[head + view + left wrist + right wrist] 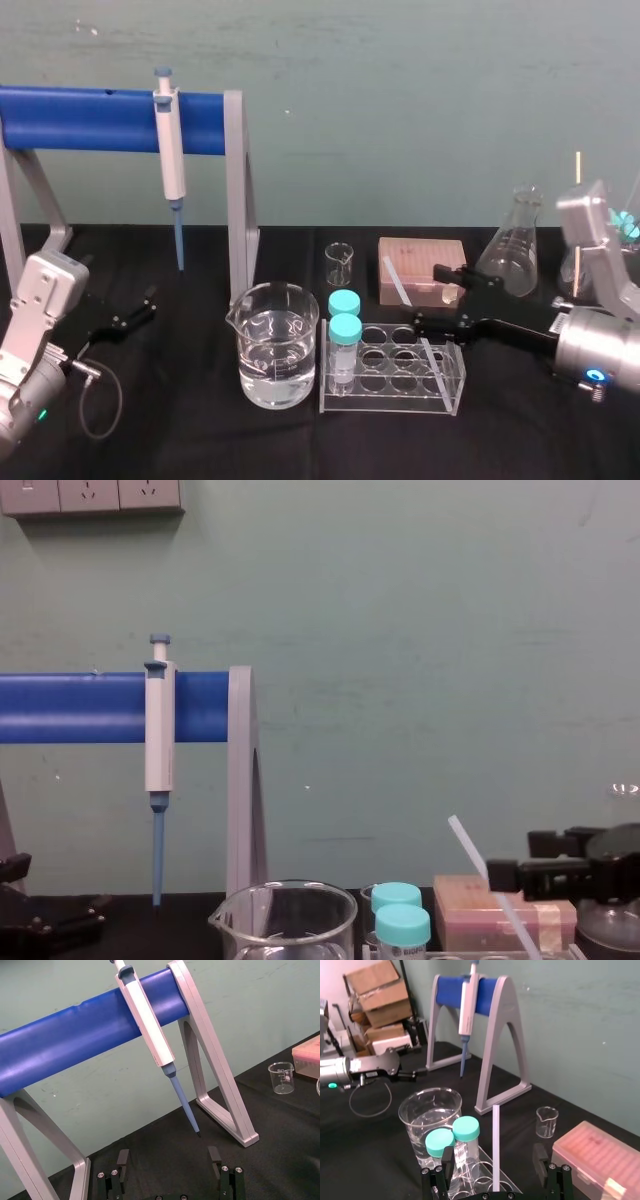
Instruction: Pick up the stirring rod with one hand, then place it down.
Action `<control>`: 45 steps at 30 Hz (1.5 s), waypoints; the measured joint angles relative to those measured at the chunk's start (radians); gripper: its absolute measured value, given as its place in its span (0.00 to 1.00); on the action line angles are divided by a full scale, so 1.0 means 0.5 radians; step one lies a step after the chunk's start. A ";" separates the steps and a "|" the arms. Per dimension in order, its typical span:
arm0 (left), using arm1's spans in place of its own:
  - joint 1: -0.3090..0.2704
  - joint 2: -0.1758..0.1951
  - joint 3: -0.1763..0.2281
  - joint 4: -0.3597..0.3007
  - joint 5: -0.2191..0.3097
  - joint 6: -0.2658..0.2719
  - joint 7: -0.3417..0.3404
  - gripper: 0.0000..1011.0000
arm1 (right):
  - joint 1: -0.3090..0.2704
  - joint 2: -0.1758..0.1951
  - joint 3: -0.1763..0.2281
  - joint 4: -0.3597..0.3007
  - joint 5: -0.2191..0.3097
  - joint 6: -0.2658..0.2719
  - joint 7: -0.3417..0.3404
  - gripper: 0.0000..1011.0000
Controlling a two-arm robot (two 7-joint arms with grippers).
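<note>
Seemingly untouched, stirring rod (pixel 495 1140) between right pincer's (pixel 493 1152) spread jaws, left pincer (pixel 168 1152) parted, aside.

Teal-green wall (pixel 400 100), scuffed, pale flecks, rises behind black table (pixel 200 445), well beyond right gripper (pixel 432 297). White socket strip (pixel 90 495) high on wall. Stacked cardboard boxes (pixel 372 995) beyond left gripper (pixel 420 1073). Light even, soft.

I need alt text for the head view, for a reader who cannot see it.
The right gripper reaches toward a clear tube rack, jaws open around the tilted stirring rod standing in it. A glass beaker stands left of the rack; the left gripper rests idle at far left.
</note>
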 joint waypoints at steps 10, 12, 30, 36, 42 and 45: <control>0.000 0.000 0.000 0.000 0.000 0.000 0.000 0.99 | 0.151 -0.080 -0.127 0.153 -0.069 0.070 0.033 0.99; 0.000 0.000 0.000 0.000 0.000 0.000 0.000 0.99 | 0.164 -0.088 -0.139 0.165 -0.078 0.071 0.034 0.99; 0.000 0.000 0.000 0.000 0.000 0.000 0.000 0.99 | 0.162 -0.089 -0.144 0.163 -0.089 0.063 0.022 0.93; 0.000 0.000 0.000 0.000 0.000 0.000 0.000 0.99 | 0.160 -0.088 -0.141 0.162 -0.087 0.062 0.020 0.75; 0.000 0.000 0.000 0.000 0.000 0.000 0.000 0.99 | 0.159 -0.088 -0.140 0.161 -0.086 0.060 0.020 0.58; 0.000 0.000 0.000 0.000 0.000 0.000 0.000 0.99 | 0.159 -0.088 -0.139 0.160 -0.085 0.060 0.020 0.50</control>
